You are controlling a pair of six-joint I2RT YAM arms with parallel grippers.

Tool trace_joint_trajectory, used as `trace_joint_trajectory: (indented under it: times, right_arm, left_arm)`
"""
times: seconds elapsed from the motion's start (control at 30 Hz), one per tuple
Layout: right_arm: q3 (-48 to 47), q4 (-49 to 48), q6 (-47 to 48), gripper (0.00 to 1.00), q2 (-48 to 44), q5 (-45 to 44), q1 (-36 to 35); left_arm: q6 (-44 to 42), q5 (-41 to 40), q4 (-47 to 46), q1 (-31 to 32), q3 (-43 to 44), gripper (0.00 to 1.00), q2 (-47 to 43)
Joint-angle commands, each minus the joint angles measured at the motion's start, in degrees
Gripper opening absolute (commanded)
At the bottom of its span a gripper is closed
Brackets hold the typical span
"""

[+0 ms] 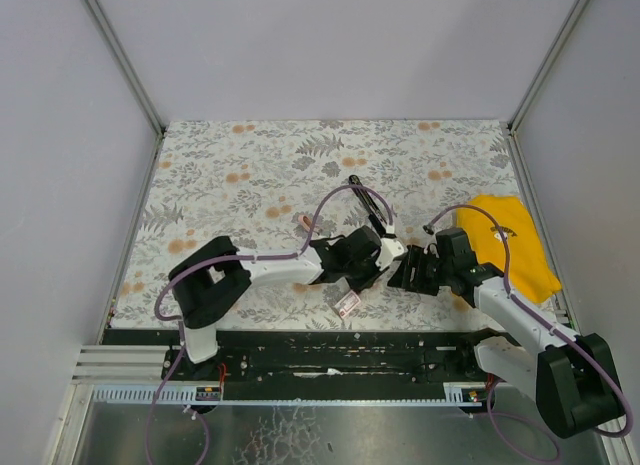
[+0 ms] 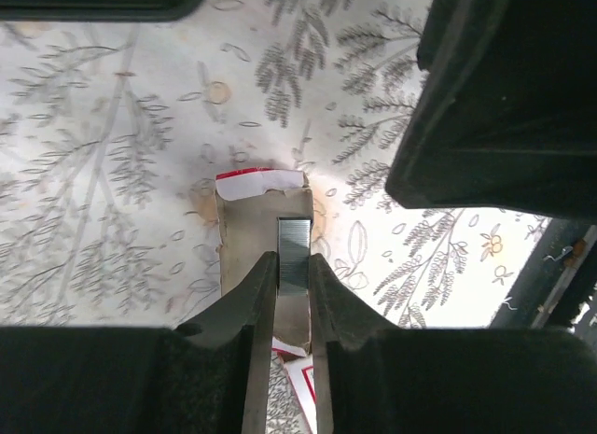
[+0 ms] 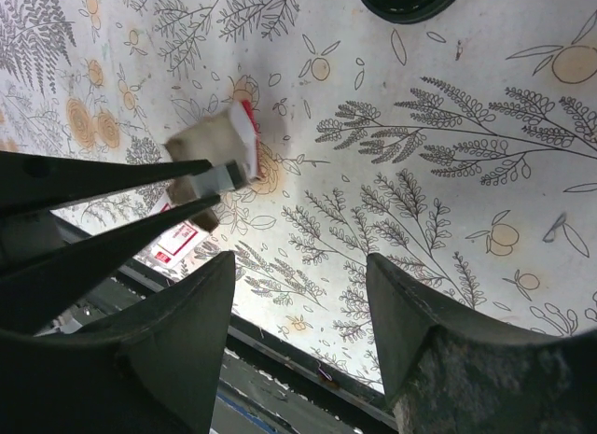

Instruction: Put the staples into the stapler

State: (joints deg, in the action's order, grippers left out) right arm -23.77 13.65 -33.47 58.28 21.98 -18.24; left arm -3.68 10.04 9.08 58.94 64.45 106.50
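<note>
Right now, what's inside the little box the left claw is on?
A strip of staples stands out of the small staple box, pinched by the left claw. The claw covers the strip's lower part; any further strips inside are hidden.

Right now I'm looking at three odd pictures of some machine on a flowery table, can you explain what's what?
Two robot arms are bolted at the near edge of a table with a floral cover. One picture looks down from above; the others come from a camera on each wrist. On the table lie a black stapler, a yellow cloth and a small red-and-white label. The left hand pinches a strip of staples over a small cardboard box. The right hand is open, holding nothing.
</note>
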Motion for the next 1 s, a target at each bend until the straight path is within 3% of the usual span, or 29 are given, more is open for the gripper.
trace_joint_trajectory:
  times: [0.0, 0.1, 0.37, 0.53, 0.77, 0.97]
  right_arm:
    - [-1.28, -1.39, 0.49, 0.65, -0.88, 0.90, -0.39]
    - [-1.15, -1.56, 0.51, 0.65, -0.84, 0.57, -0.41]
    - [-1.19, -1.70, 0.52, 0.65, -0.80, 0.13, -0.39]
    - [-0.43, -1.65, 0.23, 0.65, -1.65, -0.45, -0.46]
    - [0.38, -2.53, -0.61, 0.65, -1.78, -0.18, -0.41]
    - [0.48, -2.25, -0.69, 0.66, -2.17, -0.53, -0.40]
  left_arm:
    - [0.75, -9.91, -2.34, 0.47, -0.72, 0.10, -3.94]
    - [2.30, -12.12, -1.51, 0.41, -1.02, 0.12, -4.46]
    - [6.21, -3.33, -1.21, 0.78, -1.82, 0.43, -6.08]
    - [7.86, -4.56, -3.26, -0.04, -2.57, 0.41, -7.73]
    - [9.38, -12.69, -2.33, -0.43, -0.53, 0.27, -3.21]
    - [9.90, -12.65, -1.47, -1.03, 0.63, 0.24, -0.96]
